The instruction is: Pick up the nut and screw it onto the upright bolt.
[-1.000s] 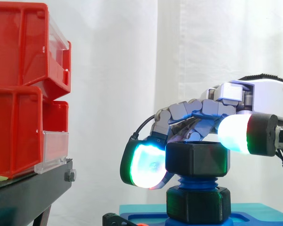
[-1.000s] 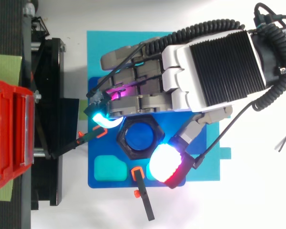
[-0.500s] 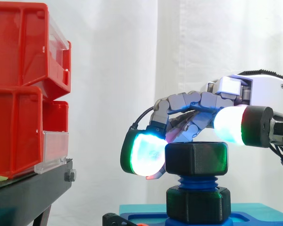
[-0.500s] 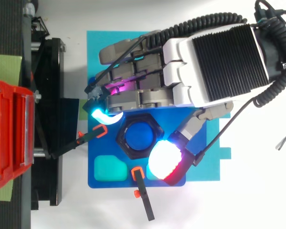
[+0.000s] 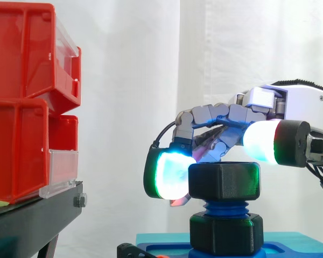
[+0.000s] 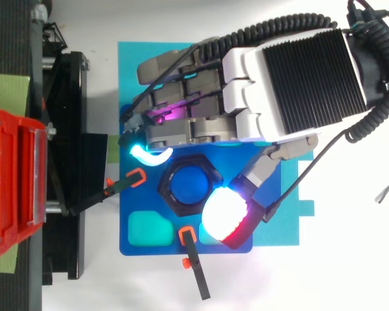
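No text, number or sign can be read anywhere — the clear label holders (image 5: 59,173) on the red bins (image 5: 19,145) carry no legible print.

We've got a white curtain (image 5: 151,80) hanging in soft folds across the back, brightly and evenly lit. On the left, red bins (image 5: 21,54) are stacked two high, with clear front panels (image 5: 62,172), on a black stand (image 5: 32,220). From above we see a white tabletop (image 6: 350,259).
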Tool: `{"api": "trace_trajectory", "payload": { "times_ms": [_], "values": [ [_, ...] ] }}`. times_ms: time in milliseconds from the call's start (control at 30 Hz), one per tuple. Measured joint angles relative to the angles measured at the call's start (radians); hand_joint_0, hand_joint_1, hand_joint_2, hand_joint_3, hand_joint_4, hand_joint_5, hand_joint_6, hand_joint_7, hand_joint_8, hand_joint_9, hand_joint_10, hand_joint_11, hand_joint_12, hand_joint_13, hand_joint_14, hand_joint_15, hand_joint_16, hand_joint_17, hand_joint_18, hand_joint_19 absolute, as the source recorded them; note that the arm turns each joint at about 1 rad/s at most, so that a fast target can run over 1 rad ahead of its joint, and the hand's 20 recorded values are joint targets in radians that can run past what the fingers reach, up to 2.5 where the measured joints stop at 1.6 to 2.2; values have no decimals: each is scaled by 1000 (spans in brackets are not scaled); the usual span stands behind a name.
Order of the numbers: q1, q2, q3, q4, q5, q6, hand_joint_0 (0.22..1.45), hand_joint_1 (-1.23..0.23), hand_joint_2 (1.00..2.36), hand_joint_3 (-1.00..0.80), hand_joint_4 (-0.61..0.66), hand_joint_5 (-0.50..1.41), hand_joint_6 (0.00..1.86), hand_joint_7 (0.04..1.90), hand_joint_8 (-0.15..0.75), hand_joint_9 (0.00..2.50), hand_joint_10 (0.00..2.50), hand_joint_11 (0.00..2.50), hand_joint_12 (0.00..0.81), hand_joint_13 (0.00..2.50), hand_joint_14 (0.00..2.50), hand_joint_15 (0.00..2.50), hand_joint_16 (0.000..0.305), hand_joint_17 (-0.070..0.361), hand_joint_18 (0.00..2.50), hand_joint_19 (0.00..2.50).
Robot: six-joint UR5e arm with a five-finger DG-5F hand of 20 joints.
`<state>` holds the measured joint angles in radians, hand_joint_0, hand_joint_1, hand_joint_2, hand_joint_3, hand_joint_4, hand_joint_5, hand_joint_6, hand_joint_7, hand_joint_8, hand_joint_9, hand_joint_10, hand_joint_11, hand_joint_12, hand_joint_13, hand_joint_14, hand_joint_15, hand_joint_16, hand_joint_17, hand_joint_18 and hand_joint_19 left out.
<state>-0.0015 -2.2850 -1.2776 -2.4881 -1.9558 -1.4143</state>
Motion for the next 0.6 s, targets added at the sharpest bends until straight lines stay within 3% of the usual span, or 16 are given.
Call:
{"api": "trace_trajectory", "payload": {
  "times_ms": [200, 600],
  "values": [
    [-1, 0, 0, -2, 0, -1, 519, -194, 1000, -500, 147, -10, 500, 1543, 259, 1078, 0, 1, 187, 845, 0, 0, 21, 47, 640, 140],
    [-15, 1, 0, 16, -26, -1, 521, -215, 1000, -500, 108, 12, 568, 1471, 262, 1238, 3, 48, 172, 874, 0, 0, 18, 41, 678, 141]
  ]
}}
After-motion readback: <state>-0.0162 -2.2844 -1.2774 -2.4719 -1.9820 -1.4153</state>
